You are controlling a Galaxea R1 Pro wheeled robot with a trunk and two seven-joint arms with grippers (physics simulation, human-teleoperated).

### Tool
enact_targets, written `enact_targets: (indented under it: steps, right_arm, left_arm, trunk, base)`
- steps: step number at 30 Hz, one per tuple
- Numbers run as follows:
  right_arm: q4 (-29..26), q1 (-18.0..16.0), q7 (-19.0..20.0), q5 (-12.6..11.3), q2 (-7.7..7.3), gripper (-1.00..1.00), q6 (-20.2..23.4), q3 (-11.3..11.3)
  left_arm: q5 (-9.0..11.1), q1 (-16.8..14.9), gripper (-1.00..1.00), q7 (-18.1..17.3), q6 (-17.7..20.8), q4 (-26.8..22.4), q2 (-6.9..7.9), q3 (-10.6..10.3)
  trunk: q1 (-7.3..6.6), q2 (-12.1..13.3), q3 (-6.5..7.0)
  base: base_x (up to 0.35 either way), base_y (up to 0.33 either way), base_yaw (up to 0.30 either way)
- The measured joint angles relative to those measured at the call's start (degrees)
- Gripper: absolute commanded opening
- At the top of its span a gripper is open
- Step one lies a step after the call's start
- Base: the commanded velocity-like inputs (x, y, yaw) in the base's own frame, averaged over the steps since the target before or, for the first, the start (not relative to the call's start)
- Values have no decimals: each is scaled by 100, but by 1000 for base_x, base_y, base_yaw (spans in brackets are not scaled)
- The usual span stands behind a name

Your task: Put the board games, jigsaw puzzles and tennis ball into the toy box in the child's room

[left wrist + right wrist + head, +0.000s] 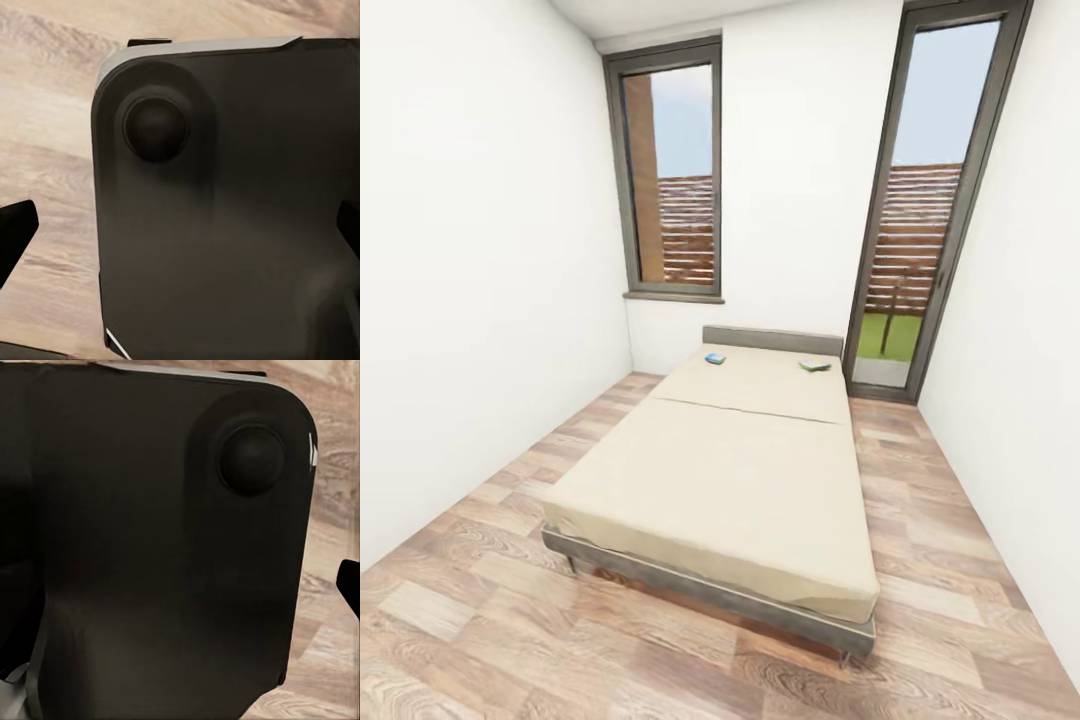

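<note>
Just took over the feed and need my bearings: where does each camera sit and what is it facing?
Head view: high, facing the low beige bed, two small flat game boxes near its grey headboard.
Left wrist view: on the left arm, facing a dark rounded robot body panel over wood-plank floor.
Right wrist view: similar dark panel.
All share the floor.

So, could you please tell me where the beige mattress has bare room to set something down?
The beige mattress is bare from its foot edge up past the cross seam. Only the strip below the grey headboard is taken: a small blue box toward the left window side, a green-white box toward the glass door, with bare cover between them.
</note>
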Motion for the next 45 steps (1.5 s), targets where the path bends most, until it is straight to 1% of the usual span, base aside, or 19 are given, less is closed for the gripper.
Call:
enact_targets:
  steps: [4, 10, 45]
  right_arm:
    - [0, 0, -5, -19, -7, 100, -254, -1]
    - [0, 0, -17, -25, -2, 100, -399, 1]
    - [2, 8, -32, -27, -1, 100, -440, 7]
  left_arm:
    - [0, -2, 100, 0, 0, -1, -1, -2]
    - [0, -3, 100, 0, 0, -1, 0, -7]
    - [0, 1, 100, 0, 0, 0, -1, -8]
  trunk:
    - [0, 0, -10]
    - [0, 0, -31]
    - [0, 0, -172]
  base:
    - [0, 0, 272]
    - [0, 0, 270]
    - [0, 0, 268]
